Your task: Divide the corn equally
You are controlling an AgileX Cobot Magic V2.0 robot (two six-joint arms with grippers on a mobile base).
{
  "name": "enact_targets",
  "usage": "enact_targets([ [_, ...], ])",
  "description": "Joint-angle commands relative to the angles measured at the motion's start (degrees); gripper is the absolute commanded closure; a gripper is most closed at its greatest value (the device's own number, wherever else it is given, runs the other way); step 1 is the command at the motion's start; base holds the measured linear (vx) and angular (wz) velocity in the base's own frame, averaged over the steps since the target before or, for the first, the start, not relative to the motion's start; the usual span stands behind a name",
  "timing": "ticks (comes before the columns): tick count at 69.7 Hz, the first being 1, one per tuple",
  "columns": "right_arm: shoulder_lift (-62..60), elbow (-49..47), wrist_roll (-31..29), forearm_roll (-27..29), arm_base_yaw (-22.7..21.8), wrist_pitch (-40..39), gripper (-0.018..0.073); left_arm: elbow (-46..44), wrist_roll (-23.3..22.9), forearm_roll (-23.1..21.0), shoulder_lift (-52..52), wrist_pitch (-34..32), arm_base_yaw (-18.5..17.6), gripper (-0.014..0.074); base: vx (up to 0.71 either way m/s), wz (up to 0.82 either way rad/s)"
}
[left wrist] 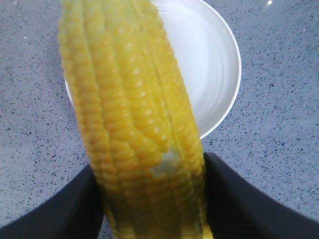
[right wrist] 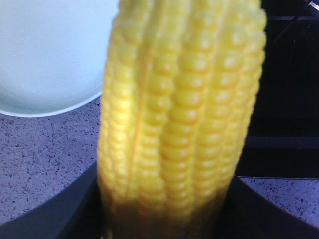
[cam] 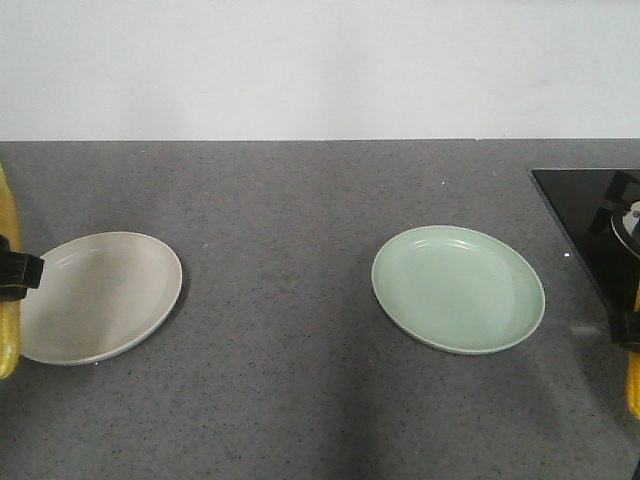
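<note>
Each gripper holds one yellow corn cob. My left gripper at the far left edge is shut on a cob, just left of the beige plate. In the left wrist view that corn fills the frame between the black fingers, above the plate. My right gripper at the far right edge is shut on another cob, to the right of the green plate. In the right wrist view this corn stands between the jaws, with the green plate at the upper left. Both plates are bare.
A black glass cooktop lies at the right edge of the grey speckled counter, and appears behind the cob in the right wrist view. A white wall runs along the back of the counter.
</note>
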Motion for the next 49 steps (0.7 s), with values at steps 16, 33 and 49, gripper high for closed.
enact_targets([
  [16,-1.0,-1.4,0.0,0.2,-0.3,-2.4,0.0365,-1.5,-0.6,0.1,-1.4,-2.5,0.0,0.0379,0.0,0.0],
  [33,-1.0,-1.4,0.0,0.2,-0.3,-2.4,0.0365,-1.5,-0.6,0.1,-1.4,-2.5,0.0,0.0379,0.0,0.0],
  [49,-1.0,-1.4,0.0,0.2,-0.3,-2.4,0.0365,-1.5,-0.6,0.1,-1.4,-2.5,0.0,0.0379,0.0,0.0],
])
